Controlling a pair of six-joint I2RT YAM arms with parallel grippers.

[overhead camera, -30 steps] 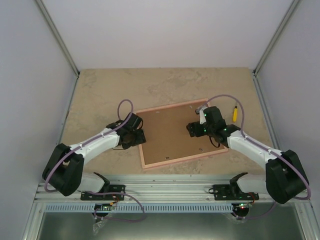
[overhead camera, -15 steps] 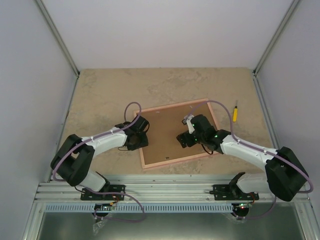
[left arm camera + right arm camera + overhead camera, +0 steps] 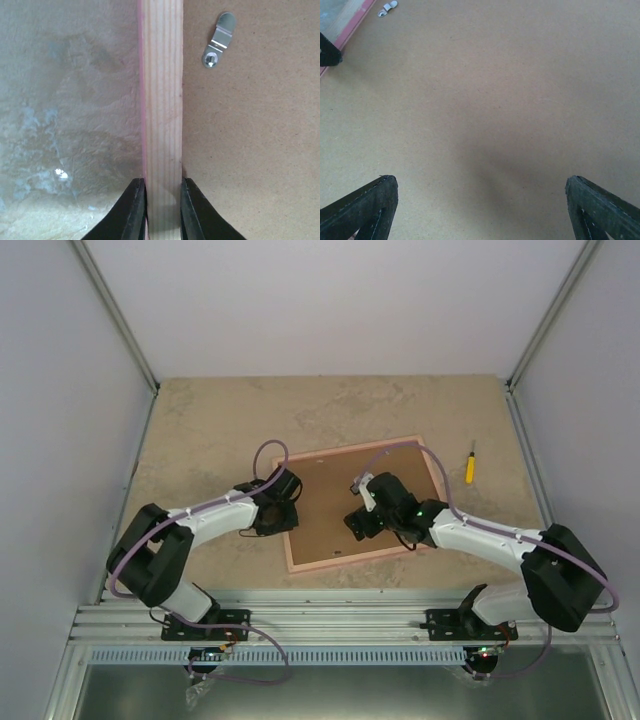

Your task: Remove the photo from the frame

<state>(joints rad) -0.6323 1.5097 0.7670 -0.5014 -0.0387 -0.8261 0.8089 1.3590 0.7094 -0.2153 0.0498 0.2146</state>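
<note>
Moved: right gripper (image 3: 362,518) has slid from the right side of the frame (image 3: 330,558) in over the middle of the backing board (image 3: 325,490); left gripper (image 3: 277,508) has come onto the left rail and narrowed.
Frame place: lies flat, back up, on the table (image 3: 200,430), mid-width and nearer the near edge, turned slightly.
Photo: not in view; we judge it sits face down under the board, inside the frame.
Key relation: in the left wrist view the tan rail (image 3: 162,100) runs straight away from the left gripper (image 3: 162,200), long axis in line with the fingers, one finger on the table side, one on the board side.
Left fingers: narrow, pinching the rail, both inner faces look to be touching wood.
Right gripper (image 3: 480,200): jaws wide, hovering over bare board (image 3: 495,100), holding nothing; the tips do not touch it.
Clip: metal turn clip (image 3: 220,40) sits on the board just inside the left rail, ahead of the left fingers; also seen far left in the right wrist view (image 3: 387,8).
Nearer arm: left is nearer to that clip, right to the board centre.
Other: yellow screwdriver (image 3: 469,465) lies near the right edge, well apart from both grippers.
Step, our guess: left steadies the frame, board not yet lifted.
</note>
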